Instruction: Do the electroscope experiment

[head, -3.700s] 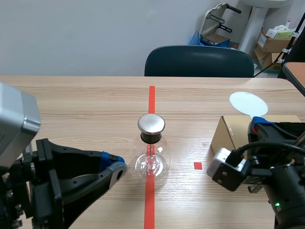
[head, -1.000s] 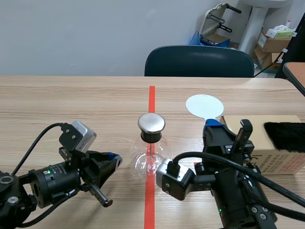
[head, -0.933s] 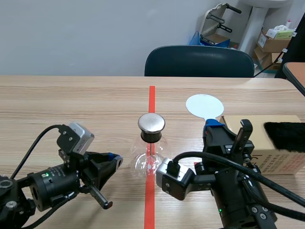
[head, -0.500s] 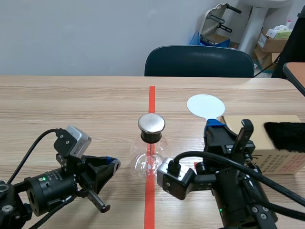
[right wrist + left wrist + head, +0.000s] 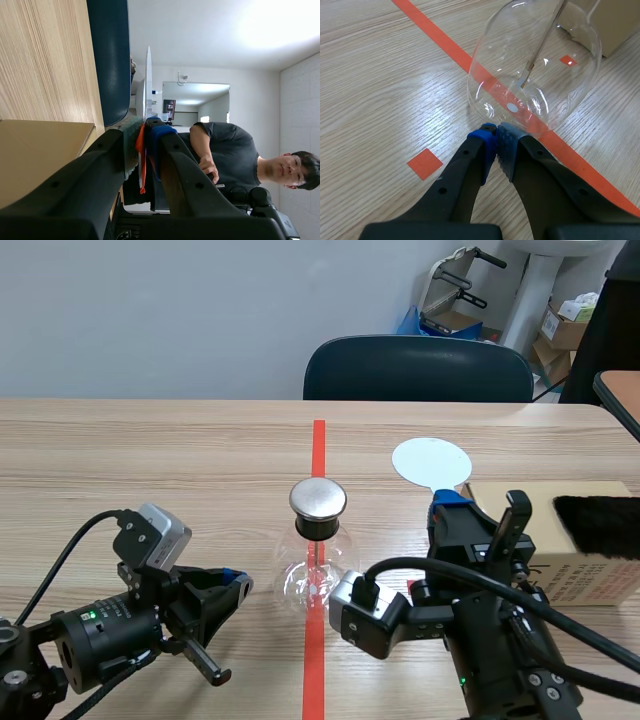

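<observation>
The electroscope (image 5: pixel 318 558), a round glass flask with a metal cap (image 5: pixel 318 500), stands on the red tape line at mid-table. In the left wrist view the flask (image 5: pixel 535 70) lies just ahead of my left gripper (image 5: pixel 495 136), whose pads meet on nothing, with a thin metal strip (image 5: pixel 538 50) showing inside the glass. That left gripper (image 5: pixel 240 583) sits low, left of the flask. My right gripper (image 5: pixel 450 502) is shut on the orange handle of a white disc paddle (image 5: pixel 430 462), held flat right of the flask. The right wrist view shows the disc (image 5: pixel 148 85) edge-on between the fingers (image 5: pixel 162 137).
A cardboard box (image 5: pixel 540 530) sits at the right with a black furry cloth (image 5: pixel 598 525) on it. A dark chair (image 5: pixel 418 368) stands behind the table. A person (image 5: pixel 225 150) shows beyond the right gripper. A small red square (image 5: pixel 425 163) marks the table by the left gripper.
My right arm carried the white disc from over the box leftward toward the flask, then held still. The left arm drew back and settled low to the flask's left.
</observation>
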